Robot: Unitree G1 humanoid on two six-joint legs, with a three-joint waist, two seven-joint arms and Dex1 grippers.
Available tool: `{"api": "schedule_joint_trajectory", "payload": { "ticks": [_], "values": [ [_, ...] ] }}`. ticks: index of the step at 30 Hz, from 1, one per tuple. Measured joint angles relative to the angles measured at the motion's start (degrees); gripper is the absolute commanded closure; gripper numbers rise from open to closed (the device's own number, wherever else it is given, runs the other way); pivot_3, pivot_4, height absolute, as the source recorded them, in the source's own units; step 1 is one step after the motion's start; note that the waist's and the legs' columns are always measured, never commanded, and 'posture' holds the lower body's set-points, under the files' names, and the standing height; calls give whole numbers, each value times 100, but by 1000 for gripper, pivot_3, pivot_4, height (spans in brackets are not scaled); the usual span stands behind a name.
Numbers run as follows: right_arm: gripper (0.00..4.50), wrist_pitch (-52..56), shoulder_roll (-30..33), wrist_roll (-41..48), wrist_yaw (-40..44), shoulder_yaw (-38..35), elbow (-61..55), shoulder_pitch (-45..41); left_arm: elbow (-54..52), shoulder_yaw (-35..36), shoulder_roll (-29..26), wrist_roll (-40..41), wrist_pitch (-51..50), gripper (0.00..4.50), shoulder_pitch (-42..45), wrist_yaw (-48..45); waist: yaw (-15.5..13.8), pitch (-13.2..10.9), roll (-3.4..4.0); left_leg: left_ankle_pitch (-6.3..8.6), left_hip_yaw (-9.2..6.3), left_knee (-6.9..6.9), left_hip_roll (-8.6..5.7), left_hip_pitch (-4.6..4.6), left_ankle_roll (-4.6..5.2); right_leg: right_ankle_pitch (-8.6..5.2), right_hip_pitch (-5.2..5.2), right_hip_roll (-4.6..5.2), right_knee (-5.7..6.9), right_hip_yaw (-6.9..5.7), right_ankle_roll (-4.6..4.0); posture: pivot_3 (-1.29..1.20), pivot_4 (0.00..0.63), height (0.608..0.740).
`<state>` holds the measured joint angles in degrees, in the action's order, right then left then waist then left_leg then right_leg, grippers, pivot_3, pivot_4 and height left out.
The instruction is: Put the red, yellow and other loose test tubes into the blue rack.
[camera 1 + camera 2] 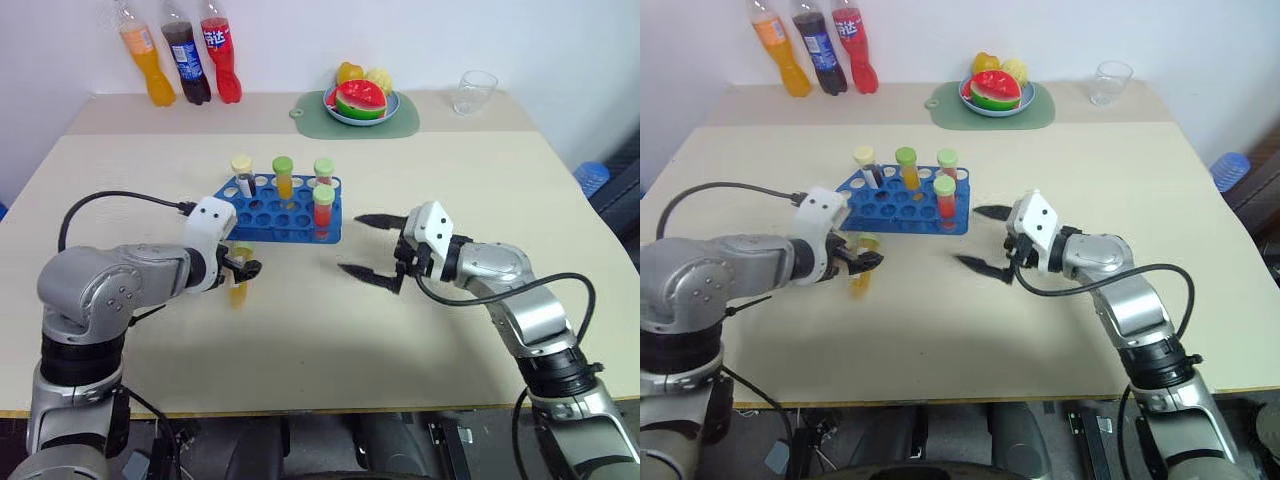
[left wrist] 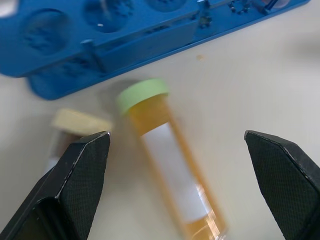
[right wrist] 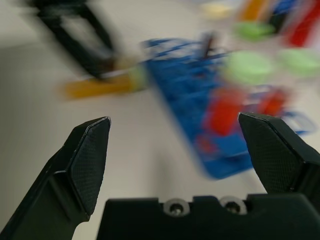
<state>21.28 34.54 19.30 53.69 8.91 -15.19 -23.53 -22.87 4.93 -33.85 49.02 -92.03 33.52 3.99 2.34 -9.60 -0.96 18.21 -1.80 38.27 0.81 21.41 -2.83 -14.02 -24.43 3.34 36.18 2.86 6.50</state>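
Presently: blue rack mid-table holding four capped tubes upright; one orange-filled loose tube lying just beside its near edge, straddled by the wide-open left gripper, apparently for pickup; right gripper spread, empty.

The blue rack holds four capped tubes. The left gripper hangs over an orange tube on the surface; the right gripper stands with jaws wide apart.

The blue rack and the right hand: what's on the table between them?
Nothing. In the left eye view the table is bare between the blue rack and the open right hand.
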Motion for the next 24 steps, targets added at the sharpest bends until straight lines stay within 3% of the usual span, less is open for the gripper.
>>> {"api": "schedule_joint_trajectory", "payload": {
  "ticks": [9,12,15,18,24],
  "values": [
    [6,205,-16,5,-8,179,-397,248,969,47,747,1368,1,86,107,2616,-29,-1,-3,-6,-1,0,-10,1,-11,0,-2,12,1,0,0,0,150,734],
    [0,205,-59,-15,-68,217,-449,288,1125,116,853,1696,1,876,135,3278,-32,-1,-3,-9,-1,0,-11,1,-17,0,-3,12,1,0,0,0,150,734],
    [0,204,-87,-53,-118,258,-480,314,1282,168,866,2000,1,2482,185,3783,-37,-1,-3,-12,-2,0,-13,1,-22,1,-2,11,1,-1,0,0,150,734],
    [0,200,-96,-74,-147,310,-480,332,1376,168,827,2345,1,3654,257,4107,-57,-1,-3,-19,0,0,-15,1,-34,1,-3,13,1,0,0,0,150,734],
    [0,185,-98,-111,-166,318,-477,333,1338,149,182,3107,1,3676,261,4179,-69,-1,-3,-25,1,-1,-15,1,-46,0,-3,11,0,-1,0,0,150,734]
  ]
}}
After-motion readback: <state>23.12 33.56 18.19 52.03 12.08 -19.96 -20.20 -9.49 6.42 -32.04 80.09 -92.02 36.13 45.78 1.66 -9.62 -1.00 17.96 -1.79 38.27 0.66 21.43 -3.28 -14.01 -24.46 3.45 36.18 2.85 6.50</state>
